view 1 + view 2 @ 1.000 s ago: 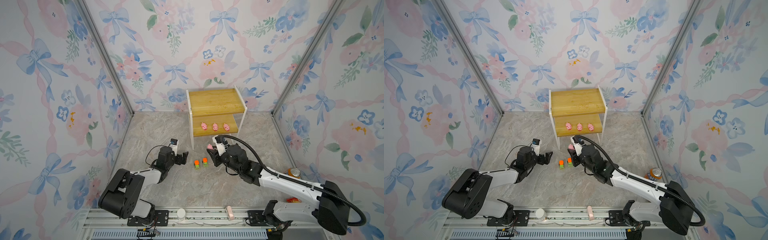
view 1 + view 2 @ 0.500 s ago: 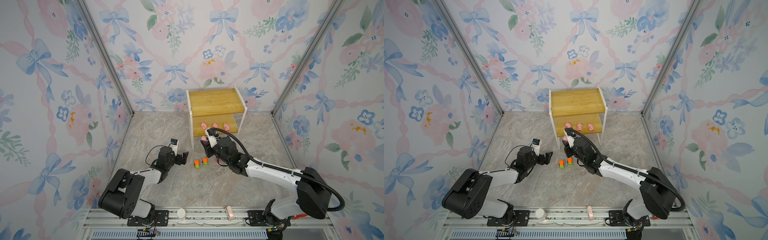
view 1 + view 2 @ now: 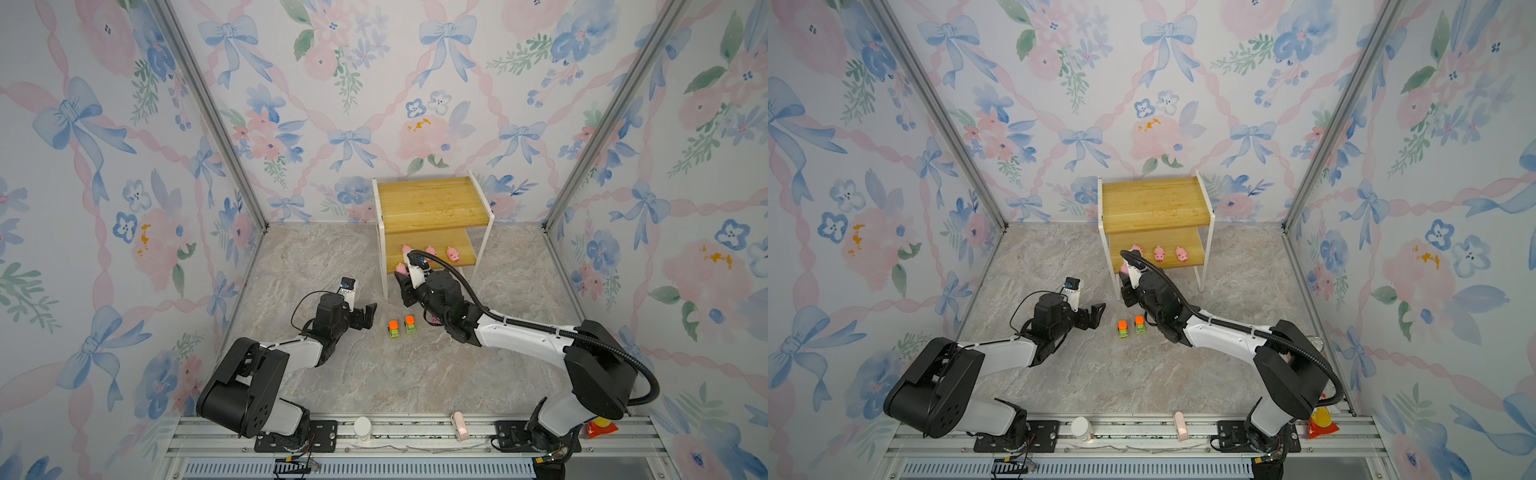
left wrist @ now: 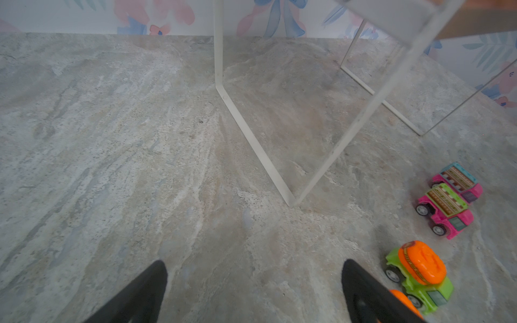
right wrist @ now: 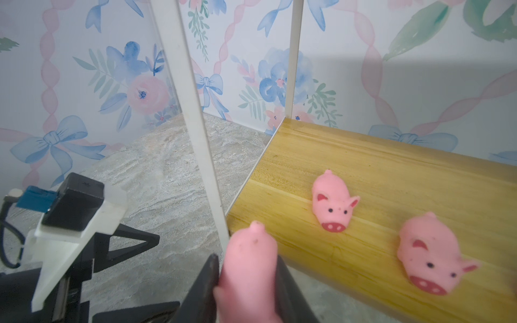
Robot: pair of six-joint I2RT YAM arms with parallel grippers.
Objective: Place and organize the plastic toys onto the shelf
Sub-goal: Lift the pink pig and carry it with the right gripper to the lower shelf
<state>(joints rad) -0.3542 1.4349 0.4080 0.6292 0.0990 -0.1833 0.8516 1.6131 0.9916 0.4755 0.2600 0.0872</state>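
A pink pig (image 5: 249,251) is clamped between the nearly closed jaws of the right gripper (image 5: 246,268), just in front of the left front corner of the lower board (image 5: 391,181) of the shelf (image 3: 432,203). Three more pigs (image 3: 1159,253) are lined up along that board. The left gripper (image 4: 255,265) is held wide open and empty, low over the floor (image 4: 140,167). Two green trucks (image 3: 393,329) are parked just beside it, and two pink buses (image 4: 444,212) are seen near them.

right hand (image 3: 1124,272): grips pig (image 3: 1123,267) | shelf lower board (image 3: 1196,250): three pigs (image 3: 1159,253) | floor (image 3: 1142,374): two trucks (image 3: 1123,330)
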